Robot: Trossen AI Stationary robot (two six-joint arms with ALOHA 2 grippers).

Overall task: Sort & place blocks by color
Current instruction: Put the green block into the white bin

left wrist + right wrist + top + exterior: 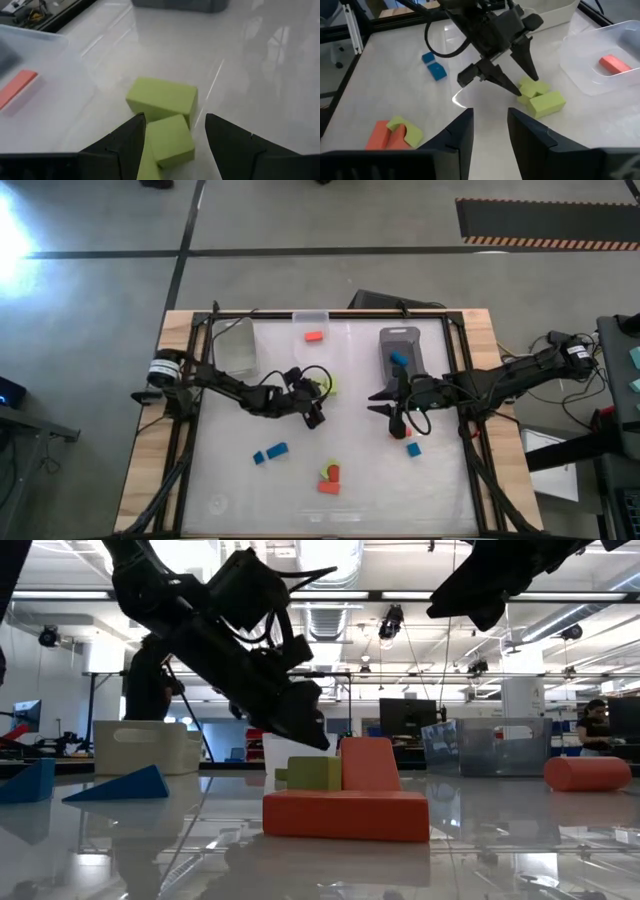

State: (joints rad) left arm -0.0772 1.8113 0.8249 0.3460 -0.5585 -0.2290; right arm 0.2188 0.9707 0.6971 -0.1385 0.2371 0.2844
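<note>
Sorting looked barely begun: found one orange-red block (314, 336) in the clear bin (310, 316) and one blue block (399, 359) in the grey bin (402, 340), with blue, orange-red and lime green blocks loose across the table (230, 480). Saw the left gripper (172, 135), fingers apart, straddling the smaller green cube (170, 140) beside a larger green block (162, 100), not yet clamped. Saw the right gripper (490, 127) hovering with nothing between its parted fingers.
</note>
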